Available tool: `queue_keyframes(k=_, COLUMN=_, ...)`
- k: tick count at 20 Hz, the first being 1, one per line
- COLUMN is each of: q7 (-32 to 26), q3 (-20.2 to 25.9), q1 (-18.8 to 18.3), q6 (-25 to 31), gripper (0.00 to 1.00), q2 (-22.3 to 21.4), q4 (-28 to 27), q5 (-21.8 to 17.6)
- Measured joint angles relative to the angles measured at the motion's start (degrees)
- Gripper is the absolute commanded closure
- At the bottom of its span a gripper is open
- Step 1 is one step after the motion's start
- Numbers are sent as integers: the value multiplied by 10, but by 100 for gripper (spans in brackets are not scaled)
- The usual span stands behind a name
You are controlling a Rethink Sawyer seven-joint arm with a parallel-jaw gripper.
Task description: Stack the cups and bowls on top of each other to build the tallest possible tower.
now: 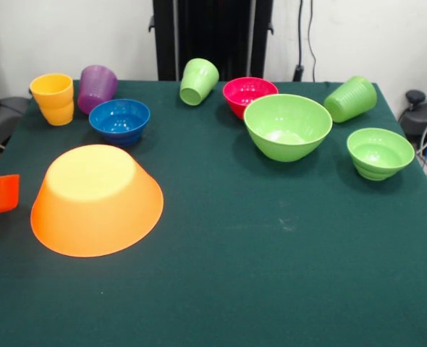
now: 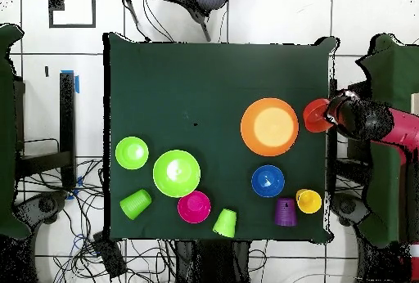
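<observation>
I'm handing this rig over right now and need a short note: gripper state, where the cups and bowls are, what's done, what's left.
Gripper: at the table edge by the red-orange bowl; shut on its rim.
Huge orange bowl: upside down, alone.
Upright, apart: blue bowl, pink bowl, large green bowl, small green bowl.
Yellow cup upright; purple cup tilted beside it. Two green cups, and, on their sides.
Done: nothing stacked.
Left: the whole tower.
</observation>
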Motion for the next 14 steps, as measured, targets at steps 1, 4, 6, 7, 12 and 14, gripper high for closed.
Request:
queue_keyframes(k=1, q7=0, q3=0, q1=0, q6=0, gripper=100, q2=0, q4=0, q5=2)
queue_keyframes(k=4, q7=0, q3=0, q1=-1, q6=1, gripper=100, q2=0, q4=3, q5=16)
queue_keyframes(k=6, q7=0, q3=0, q1=-3, q6=4, gripper=100, q2=0, q4=5, q5=24)
queue_keyframes(k=7, q7=0, q3=0, q1=-4, q6=6, gripper=100, q2=0, q4=7, q5=28)
queue_keyframes(k=12, q7=0, q3=0, q1=-14, q6=21, gripper=100, q2=1, q4=17, q5=48)
queue_keyframes(k=14, q7=-2, q3=1, q1=-19, q6=28, gripper=100, q2=2, q4=19, q5=56)
